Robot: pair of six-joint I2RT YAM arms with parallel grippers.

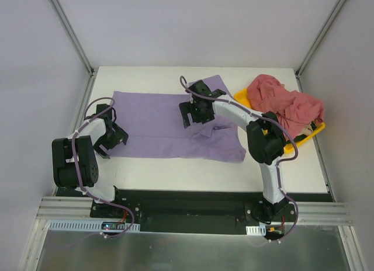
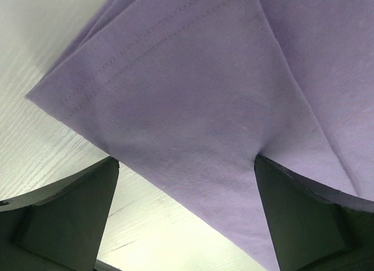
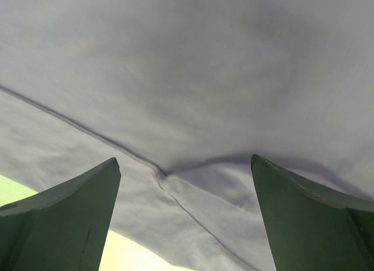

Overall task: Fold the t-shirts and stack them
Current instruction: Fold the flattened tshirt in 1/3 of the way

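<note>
A lavender t-shirt point(image 1: 169, 125) lies spread flat across the middle of the white table. Dusty pink-red t-shirts point(image 1: 285, 104) lie crumpled in a heap on the yellow tray point(image 1: 242, 96) at the right. My left gripper point(image 1: 114, 139) is open at the shirt's left hem; in the left wrist view the shirt's edge point(image 2: 193, 107) lies between the spread fingers point(image 2: 304, 218). My right gripper point(image 1: 188, 116) is open, low over the shirt's upper middle; the right wrist view shows a seam and crease point(image 3: 158, 169) between its fingers point(image 3: 310, 218).
White enclosure walls with metal corner posts point(image 1: 76, 40) ring the table. Bare table point(image 1: 175, 172) lies in front of the shirt. The black base rail point(image 1: 187, 204) runs along the near edge.
</note>
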